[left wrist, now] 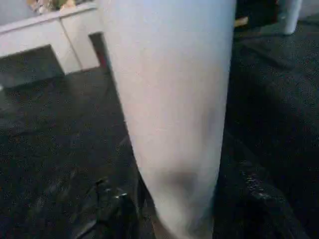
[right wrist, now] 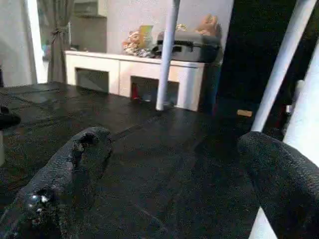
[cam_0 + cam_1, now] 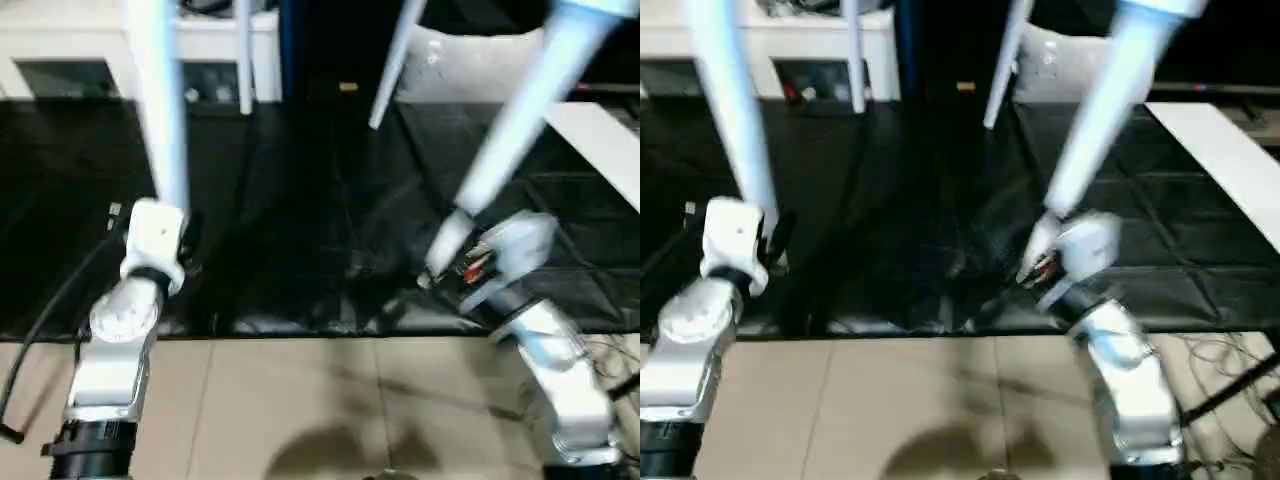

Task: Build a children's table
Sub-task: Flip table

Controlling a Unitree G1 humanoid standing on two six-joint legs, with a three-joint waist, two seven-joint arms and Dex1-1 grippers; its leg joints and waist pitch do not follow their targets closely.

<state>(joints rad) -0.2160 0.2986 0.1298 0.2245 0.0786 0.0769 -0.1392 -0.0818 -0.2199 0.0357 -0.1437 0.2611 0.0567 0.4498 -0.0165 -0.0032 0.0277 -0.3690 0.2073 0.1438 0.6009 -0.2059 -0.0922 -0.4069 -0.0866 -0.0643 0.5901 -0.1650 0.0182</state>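
Four white table legs point(image 3: 162, 110) stand over a black floor mat point(image 3: 300, 220), the two near ones with their tips raised off it, the two far ones near a low white shelf unit point(image 2: 134, 69). The left hand point(image 3: 185, 245) is clenched around the near-left leg's lower end. The right hand point(image 2: 174, 194) is released, fingers point(image 2: 75, 164) spread wide beside the near-right leg point(image 3: 520, 120).

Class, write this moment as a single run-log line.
stage: four table legs up | left gripper: on near-left leg | right gripper: open, beside near-right leg | surface: black mat
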